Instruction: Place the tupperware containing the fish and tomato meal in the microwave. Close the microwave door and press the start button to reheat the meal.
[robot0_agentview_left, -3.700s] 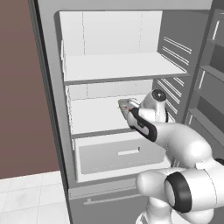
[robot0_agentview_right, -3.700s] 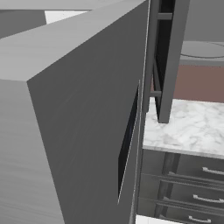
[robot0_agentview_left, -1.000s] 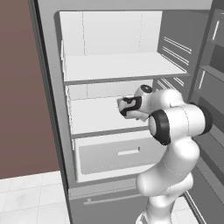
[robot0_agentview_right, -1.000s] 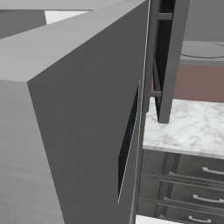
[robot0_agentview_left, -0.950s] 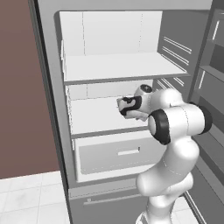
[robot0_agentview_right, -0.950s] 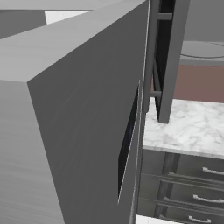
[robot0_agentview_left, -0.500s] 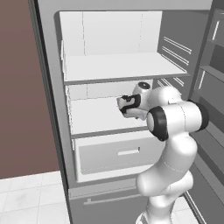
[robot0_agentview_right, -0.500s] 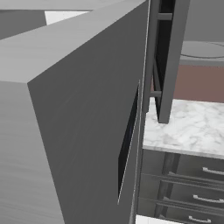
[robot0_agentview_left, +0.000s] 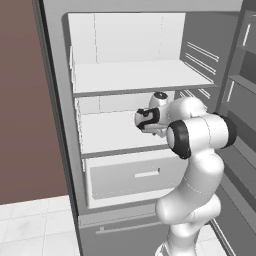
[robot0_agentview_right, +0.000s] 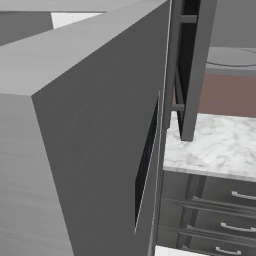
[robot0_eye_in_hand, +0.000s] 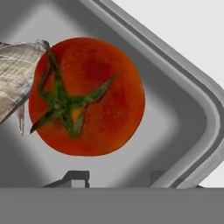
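Inside the fridge (robot0_agentview_left: 60, 100), shelf (robot0_agentview_left: 135, 77) above (bare white) — drawer (robot0_agentview_left: 145, 175) beneath.

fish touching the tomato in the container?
Touching. In the hand view the pale fish meets the upper left edge of the tomato with no gap between them; both lie inside the container.

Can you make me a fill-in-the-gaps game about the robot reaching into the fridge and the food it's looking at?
1. The round tomato in the hand view is coloured ____.
2. The tomato's star-shaped stem is coloured ____.
3. The tomato lies inside a translucent grey-white ____ with rounded corners.
4. The white robot arm reaches into the open grey ____, above its white drawer.

Missing words: red; green; tupperware; fridge
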